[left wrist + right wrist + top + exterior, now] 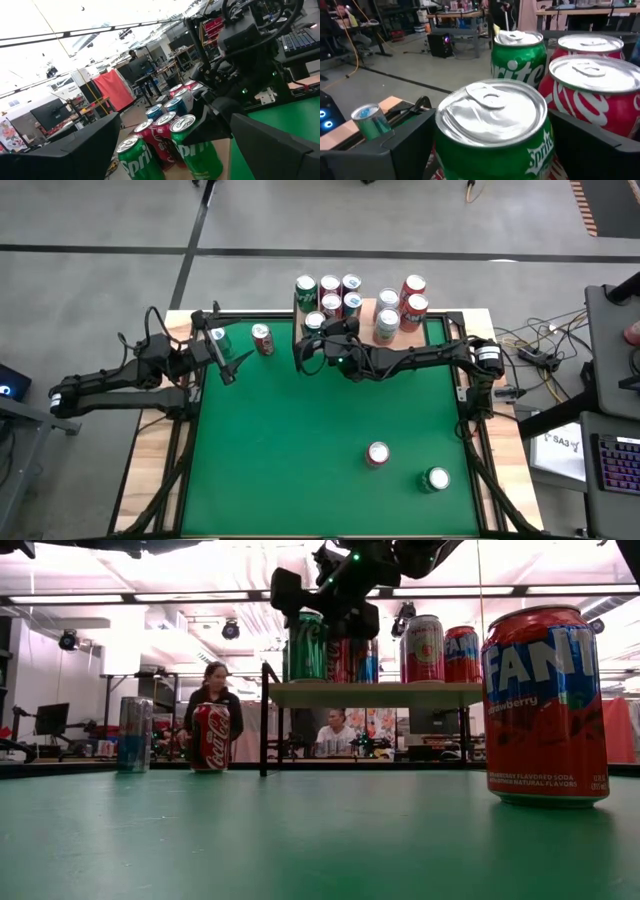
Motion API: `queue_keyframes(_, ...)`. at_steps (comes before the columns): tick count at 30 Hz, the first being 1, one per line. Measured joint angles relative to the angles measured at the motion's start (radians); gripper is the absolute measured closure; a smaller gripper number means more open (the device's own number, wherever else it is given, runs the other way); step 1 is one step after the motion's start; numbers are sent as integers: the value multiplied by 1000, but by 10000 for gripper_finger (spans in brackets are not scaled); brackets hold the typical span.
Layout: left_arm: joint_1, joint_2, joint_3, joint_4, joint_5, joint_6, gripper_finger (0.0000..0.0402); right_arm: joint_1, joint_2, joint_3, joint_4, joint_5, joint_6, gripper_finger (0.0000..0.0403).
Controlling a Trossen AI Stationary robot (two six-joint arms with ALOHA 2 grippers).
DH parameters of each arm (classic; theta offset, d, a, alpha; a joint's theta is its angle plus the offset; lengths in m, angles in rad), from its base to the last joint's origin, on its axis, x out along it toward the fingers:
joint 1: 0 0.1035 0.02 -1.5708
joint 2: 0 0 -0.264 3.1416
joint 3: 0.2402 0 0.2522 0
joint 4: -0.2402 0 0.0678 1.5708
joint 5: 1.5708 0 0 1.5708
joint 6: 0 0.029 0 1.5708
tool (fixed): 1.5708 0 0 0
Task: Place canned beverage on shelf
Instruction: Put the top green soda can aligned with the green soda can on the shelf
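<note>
The shelf (400,693), a light wooden board on thin black legs, stands at the table's far edge and carries several cans. A green Sprite can (492,130) stands upright on its bottom at the board's near left corner (313,322). My right gripper (313,330) reaches in level from the table's right and is open. One finger (405,145) stands left of that can and the other finger (592,150) right of it. My left gripper (228,360) waits open above the table's far left, clear of everything. My right gripper has its two fingers close beside the Sprite can's side wall (470,160), just below the rim. I cannot tell whether they touch it. The can stands upright on the shelf board.
Another Sprite can (517,55) and red Coke cans (600,95) crowd right behind the can. On the green table stand a Coke can (262,338) and a green can (217,337) far left, and a red Fanta can (377,453) and a green can (437,478) near right. One person stands and another sits beyond the table.
</note>
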Motion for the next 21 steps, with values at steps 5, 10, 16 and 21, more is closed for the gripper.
queue_keyframes(5,0,0,0,0,0,0,39,4,-2,0,19,0,-33,53)
queue_keyframes(10,0,0,0,0,0,0,39,5,-10,0,40,0,-48,53)
queue_keyframes(16,0,0,0,0,0,0,39,16,-25,0,83,-1,-103,53)
queue_keyframes(21,0,0,1,0,0,0,39,36,-49,0,102,-2,-151,53)
